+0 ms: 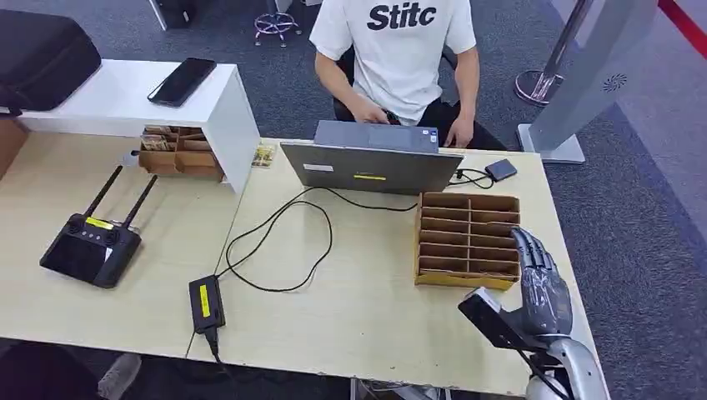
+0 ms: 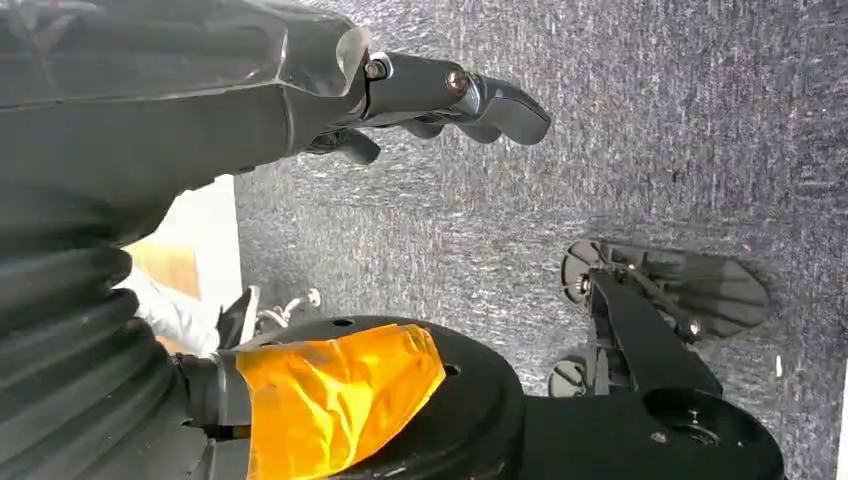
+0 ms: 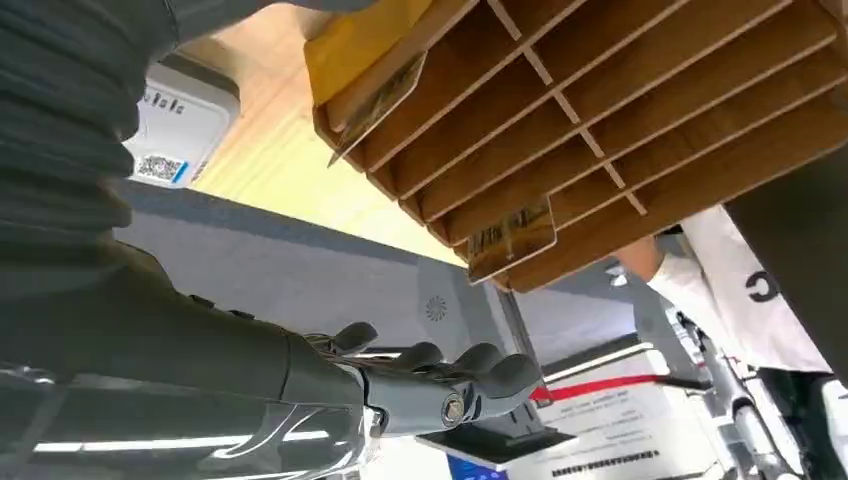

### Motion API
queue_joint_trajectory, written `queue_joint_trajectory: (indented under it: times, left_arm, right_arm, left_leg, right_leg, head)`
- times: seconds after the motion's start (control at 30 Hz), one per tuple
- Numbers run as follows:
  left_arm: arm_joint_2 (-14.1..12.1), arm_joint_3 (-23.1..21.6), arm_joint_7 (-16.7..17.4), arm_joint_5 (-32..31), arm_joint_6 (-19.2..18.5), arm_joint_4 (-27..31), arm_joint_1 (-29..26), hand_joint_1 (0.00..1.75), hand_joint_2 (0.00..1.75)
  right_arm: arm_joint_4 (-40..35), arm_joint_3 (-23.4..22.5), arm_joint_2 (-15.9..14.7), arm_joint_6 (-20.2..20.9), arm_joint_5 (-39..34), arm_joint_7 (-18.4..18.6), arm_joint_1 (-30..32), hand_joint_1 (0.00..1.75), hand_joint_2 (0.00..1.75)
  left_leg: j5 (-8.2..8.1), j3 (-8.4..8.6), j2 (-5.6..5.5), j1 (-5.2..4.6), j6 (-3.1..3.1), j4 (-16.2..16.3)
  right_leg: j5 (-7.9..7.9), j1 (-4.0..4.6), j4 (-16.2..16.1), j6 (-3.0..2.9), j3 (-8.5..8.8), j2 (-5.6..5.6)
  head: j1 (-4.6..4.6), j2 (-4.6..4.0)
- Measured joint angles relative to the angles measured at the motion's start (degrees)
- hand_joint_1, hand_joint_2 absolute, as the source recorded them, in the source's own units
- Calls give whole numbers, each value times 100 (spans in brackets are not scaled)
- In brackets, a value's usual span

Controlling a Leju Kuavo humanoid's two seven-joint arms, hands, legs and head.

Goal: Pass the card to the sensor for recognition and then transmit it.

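A slotted wooden box stands on the table's right part. In the right wrist view, two printed cards stick out of slots of the wooden box. My right hand hovers just beside the box's near right corner, fingers stretched and apart, holding nothing; the right hand is apart from the cards. A small dark cabled sensor lies beyond the box, near the laptop. My left hand hangs over grey carpet, fingers loosely extended and empty.
A person sits behind an open laptop. Black cables and a power brick cross the table's middle. A remote controller lies left. A white shelf carries a phone. A white labelled device lies on the table near my right hand.
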State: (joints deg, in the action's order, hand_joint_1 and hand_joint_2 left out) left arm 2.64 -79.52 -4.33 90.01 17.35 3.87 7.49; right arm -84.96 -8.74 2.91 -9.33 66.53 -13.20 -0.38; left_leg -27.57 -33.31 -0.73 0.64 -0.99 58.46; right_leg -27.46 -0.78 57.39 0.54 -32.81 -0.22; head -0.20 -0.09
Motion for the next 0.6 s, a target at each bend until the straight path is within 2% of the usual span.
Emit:
queue_joint_trajectory:
  times: [0.43, 0.5, 0.53, 0.6]
  left_arm:
    - [-9, -37, 0, 0, 0, 2, 1, 0, 175]
    - [-13, -39, 0, 0, 2, 2, 2, 0, 175]
    - [-13, -42, 0, 0, 0, 0, 1, 0, 175]
    - [-15, -42, 0, 0, 0, 0, 1, 0, 175]
  right_arm:
    - [215, 0, 4, -129, 142, 77, -52, 0, 175]
    - [346, 0, 4, -278, 334, 140, -61, 0, 175]
    - [446, 0, 4, -418, 702, 315, -65, 0, 175]
    - [486, 0, 4, -472, 802, 363, -65, 0, 175]
  left_leg:
    - [0, 0, 0, 0, 0, 0]
    - [0, 1, 0, 0, 0, 0]
    - [0, 0, 0, 0, 0, 0]
    - [0, 0, 0, 0, 0, 0]
  right_leg:
    - [0, 0, 0, 0, 0, 0]
    - [0, 0, 0, 0, 0, 0]
    - [0, 0, 0, 0, 0, 0]
    - [0, 0, 0, 0, 0, 0]
  head:
    - [0, 0]
    - [0, 0]
    - [-2, 0]
    - [0, 0]
